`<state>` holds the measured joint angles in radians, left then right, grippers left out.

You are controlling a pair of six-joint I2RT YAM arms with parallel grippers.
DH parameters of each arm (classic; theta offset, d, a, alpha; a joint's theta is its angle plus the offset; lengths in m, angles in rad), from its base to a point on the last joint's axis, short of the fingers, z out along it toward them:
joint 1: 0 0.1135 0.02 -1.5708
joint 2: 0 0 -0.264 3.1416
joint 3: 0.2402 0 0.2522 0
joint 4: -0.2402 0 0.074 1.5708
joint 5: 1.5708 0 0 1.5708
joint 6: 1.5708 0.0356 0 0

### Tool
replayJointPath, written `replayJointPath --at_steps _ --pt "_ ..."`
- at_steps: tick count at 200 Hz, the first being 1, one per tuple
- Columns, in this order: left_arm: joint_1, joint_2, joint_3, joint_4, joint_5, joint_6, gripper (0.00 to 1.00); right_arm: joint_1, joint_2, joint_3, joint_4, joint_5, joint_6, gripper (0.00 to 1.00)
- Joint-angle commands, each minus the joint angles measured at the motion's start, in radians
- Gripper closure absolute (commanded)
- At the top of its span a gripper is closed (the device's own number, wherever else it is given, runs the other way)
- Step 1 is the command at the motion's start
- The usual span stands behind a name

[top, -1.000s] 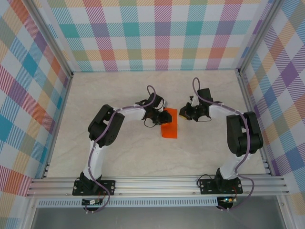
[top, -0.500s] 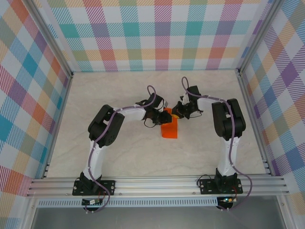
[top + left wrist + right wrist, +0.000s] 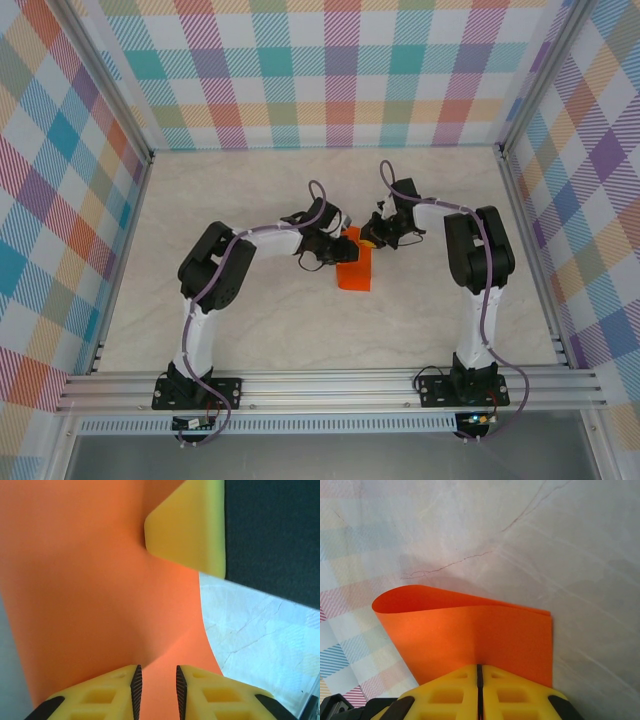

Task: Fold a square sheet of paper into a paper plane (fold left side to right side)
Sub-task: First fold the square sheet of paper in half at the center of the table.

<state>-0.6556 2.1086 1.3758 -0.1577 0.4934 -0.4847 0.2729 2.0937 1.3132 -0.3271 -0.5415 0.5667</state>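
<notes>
Task item: the square sheet of paper (image 3: 356, 272) is located near the centre of the table (image 3: 250, 200), between the two wrists. In the top view it is presented as an upright strip, narrower than it is tall, which is consistent with the sheet being doubled over.

Left gripper (image 3: 328, 250): positioned at the 10 o'clock corner of the sheet. In the left wrist view its jaws are seen with a narrow gap, and orange is visible through that gap. Whether the sheet is actually pinched cannot be determined. A yellow fingertip (image 3: 187, 527), taken to be the other arm's, is seen against the paper at 1 o'clock.

Right gripper (image 3: 372, 238): positioned at the 1 o'clock corner. In the right wrist view its jaws are fully closed on the paper's near edge. Two layers are seen to meet at the 3 o'clock side, while the 9 o'clock side is rounded into a soft loop lifted off the table.

Progress: the left-to-right fold is judged to be brought over but not pressed; no sharp crease is visible. Flattening of that fold and every later fold of the plane are judged outstanding. No pointed form is evident.

Containers: none is noted; the sheet is supported directly by the table.
</notes>
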Motion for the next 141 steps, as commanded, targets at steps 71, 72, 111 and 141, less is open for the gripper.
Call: replayJointPath --at_steps 71,72,111,141 --pt "-0.018 -0.047 -0.078 0.012 0.013 0.036 0.74 0.012 0.052 -0.009 -0.089 0.091 -0.015 0.91" --pt "-0.018 -0.048 -0.079 0.012 0.012 0.036 0.74 0.012 0.052 -0.009 -0.09 0.091 -0.015 0.91" --pt "-0.027 -0.063 -0.143 0.043 0.035 0.059 0.76 0.012 0.051 -0.007 -0.106 0.106 -0.019 0.91" --pt "-0.032 -0.108 -0.208 0.072 0.05 0.095 0.77 0.012 0.055 -0.008 -0.107 0.109 -0.014 0.91"
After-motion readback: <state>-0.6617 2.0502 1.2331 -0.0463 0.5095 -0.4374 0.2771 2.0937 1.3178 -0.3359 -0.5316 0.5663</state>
